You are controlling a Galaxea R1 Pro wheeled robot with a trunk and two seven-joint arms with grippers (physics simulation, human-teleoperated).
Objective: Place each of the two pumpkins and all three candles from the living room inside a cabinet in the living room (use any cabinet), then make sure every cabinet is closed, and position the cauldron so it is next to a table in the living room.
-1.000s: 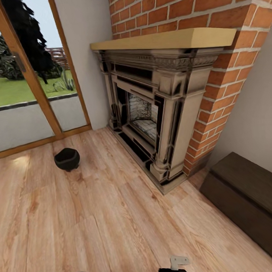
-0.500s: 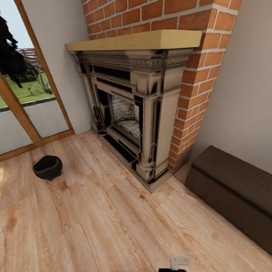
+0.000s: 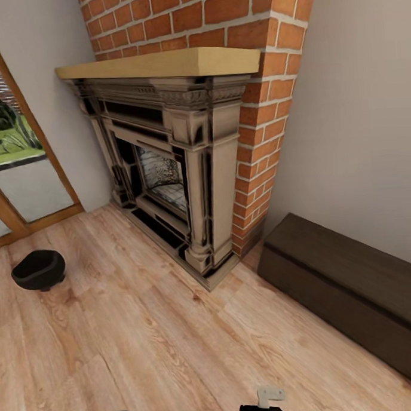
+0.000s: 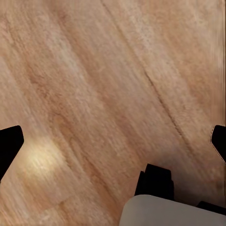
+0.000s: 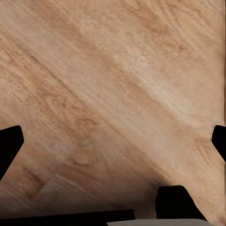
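The cauldron (image 3: 38, 269), a squat black pot with a wide mouth, sits on the wood floor at the far left of the head view, near the glass door. The cabinet (image 3: 346, 280), long, low and dark brown, stands shut against the right wall beside the fireplace. In the left wrist view my left gripper (image 4: 113, 141) is open over bare floorboards, its dark fingertips (image 4: 9, 146) far apart with nothing between them. My right gripper (image 5: 113, 141) is likewise open above the floor and holds nothing.
A large fireplace (image 3: 167, 159) with a pale wood mantel and a red brick chimney fills the middle back. A wood-framed glass door (image 3: 13, 178) is at the left. Wood floor (image 3: 175, 338) stretches between cauldron, fireplace and cabinet.
The head camera has swung to the right: cauldron and fireplace sit further left in the picture and more of the cabinet's wall shows. Nothing in the room itself has moved.
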